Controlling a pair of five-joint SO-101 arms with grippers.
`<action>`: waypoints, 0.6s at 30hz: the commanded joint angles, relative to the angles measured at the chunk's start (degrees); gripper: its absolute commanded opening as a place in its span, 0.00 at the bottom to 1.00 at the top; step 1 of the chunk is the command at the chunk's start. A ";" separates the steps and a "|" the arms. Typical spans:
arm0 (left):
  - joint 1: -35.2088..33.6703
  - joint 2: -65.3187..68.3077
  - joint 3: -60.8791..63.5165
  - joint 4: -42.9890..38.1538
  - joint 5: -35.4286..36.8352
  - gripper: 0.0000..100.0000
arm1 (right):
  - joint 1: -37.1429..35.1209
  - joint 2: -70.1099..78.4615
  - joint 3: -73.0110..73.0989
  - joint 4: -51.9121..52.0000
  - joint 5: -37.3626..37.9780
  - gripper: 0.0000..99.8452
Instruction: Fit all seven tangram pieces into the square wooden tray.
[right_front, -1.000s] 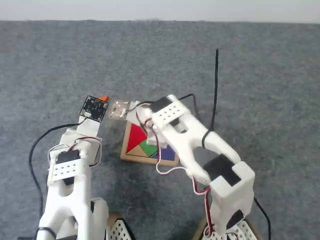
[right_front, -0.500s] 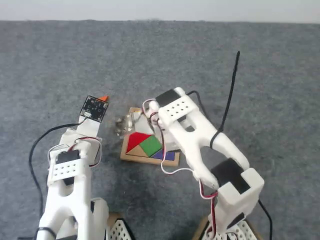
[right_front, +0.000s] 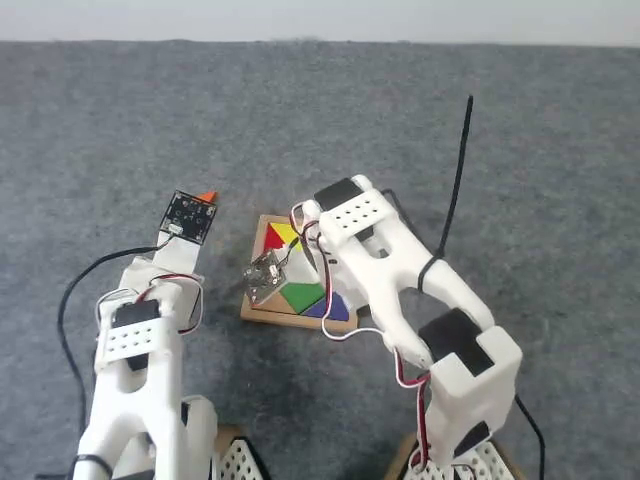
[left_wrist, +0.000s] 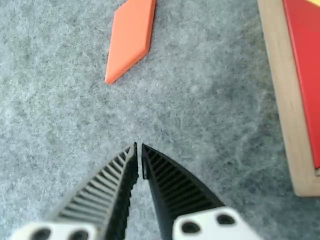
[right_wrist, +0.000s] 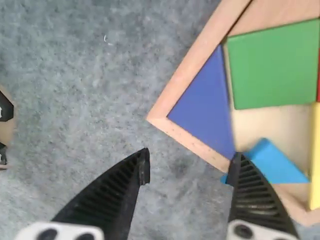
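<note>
Lying outside one tray (left_wrist: 281, 100): one orange piece (left_wrist: 131, 37); left tool (left_wrist: 139, 147) together, right tool (right_wrist: 190, 162) apart.

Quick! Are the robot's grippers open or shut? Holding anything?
Left gripper: shut, holding nothing.
Right gripper: open, holding nothing.

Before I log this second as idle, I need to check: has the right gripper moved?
Yes. In the high view, the right gripper swung from the wooden tray's far edge back toward its near edge.

One wooden tray (right_front: 285, 318), one orange piece (left_wrist: 130, 37) outside it, apparently six pieces (right_wrist: 272, 67) inside.
</note>
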 joint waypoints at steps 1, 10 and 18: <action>0.00 -1.93 -0.48 -1.23 -0.53 0.02 | 1.89 -6.11 -2.99 -0.13 0.97 0.27; 0.00 -1.93 -0.48 -1.23 -1.58 0.02 | 2.77 -18.77 -0.70 9.01 5.71 0.30; 0.00 -1.93 -0.48 -1.23 -1.49 0.02 | 3.38 -42.95 31.82 -12.97 2.81 0.30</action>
